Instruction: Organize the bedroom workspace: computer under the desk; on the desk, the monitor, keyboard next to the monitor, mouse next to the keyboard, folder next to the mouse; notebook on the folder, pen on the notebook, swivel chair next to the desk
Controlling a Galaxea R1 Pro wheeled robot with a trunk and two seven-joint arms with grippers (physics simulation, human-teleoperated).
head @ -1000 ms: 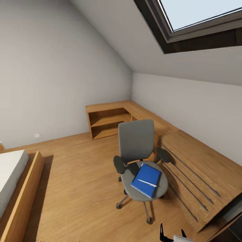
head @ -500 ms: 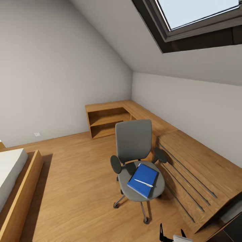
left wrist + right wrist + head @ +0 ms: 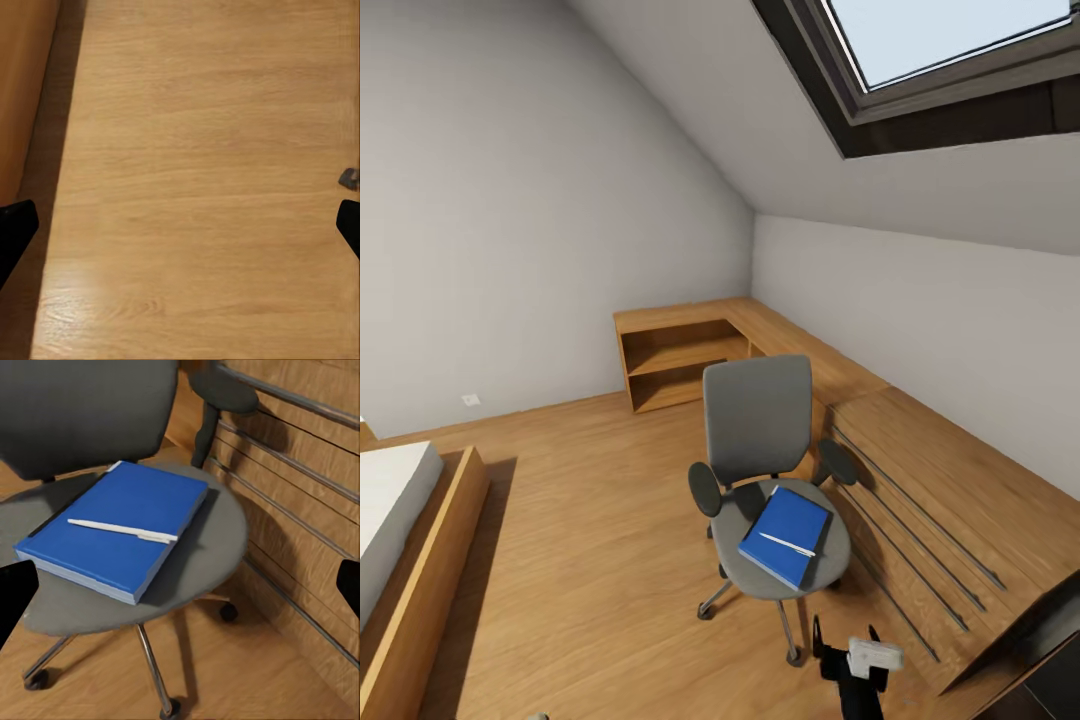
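The swivel chair [image 3: 758, 420] stands on the wooden floor beside a light wooden dresser, its grey seat [image 3: 202, 555] towards me. On the seat lies a thick blue book [image 3: 785, 520] [image 3: 135, 510]; I cannot tell whether it is the notebook, the folder or both stacked. The pale pen [image 3: 787, 544] [image 3: 120, 528] rests across its cover. My right gripper [image 3: 846, 640] [image 3: 180, 589] hangs open just in front of the seat, holding nothing. My left gripper [image 3: 180, 225] is open over bare floor. The desk, monitor, keyboard, mouse and computer are out of view.
The dresser [image 3: 950, 500] with long bar handles runs along the right wall and joins an open shelf unit [image 3: 680, 355] in the far corner. A bed [image 3: 400, 540] in a wooden frame lies at the left. A skylight [image 3: 950, 40] sits in the sloping ceiling.
The camera shifted slightly a second ago, sliding the chair left in the picture. Since then my right gripper has risen into view, closer to the chair seat.
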